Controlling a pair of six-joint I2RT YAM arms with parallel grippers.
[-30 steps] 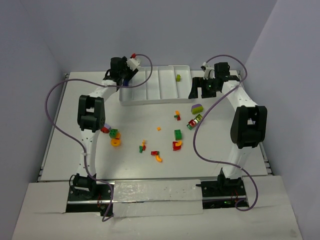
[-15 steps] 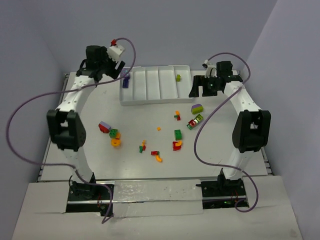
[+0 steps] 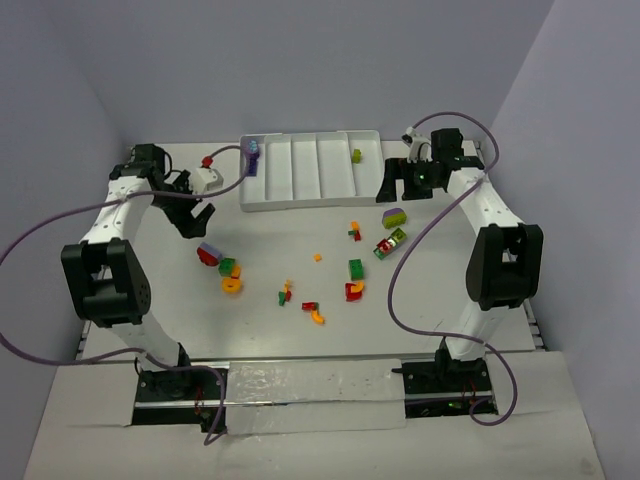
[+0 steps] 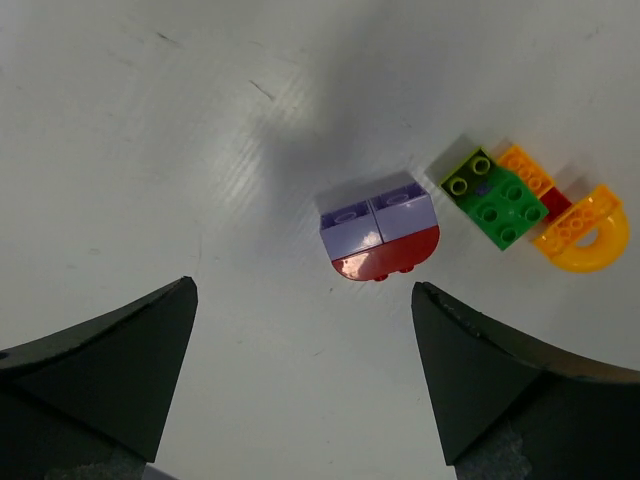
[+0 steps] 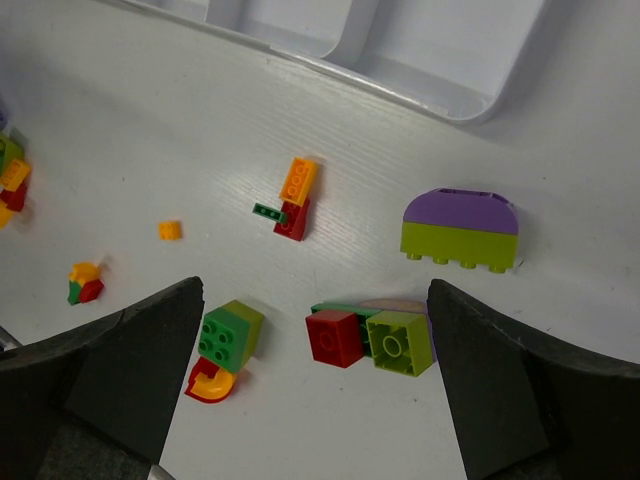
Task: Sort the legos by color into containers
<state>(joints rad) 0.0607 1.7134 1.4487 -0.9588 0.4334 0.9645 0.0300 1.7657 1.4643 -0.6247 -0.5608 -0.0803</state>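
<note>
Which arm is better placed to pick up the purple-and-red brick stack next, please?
Left: its open fingers frame the purple-and-red stack from above; the right fingers hang far off by the tray.

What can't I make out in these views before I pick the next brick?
Right wrist view: the tray runs off the top edge; its contents don't show.
Left wrist view: a red piece lies mostly hidden between the green brick and the orange arch; shape unclear.
Top view: the small cluster is too small to separate into bricks.
Right wrist view: flat pieces behind the red cube and lime cube are largely covered.
</note>
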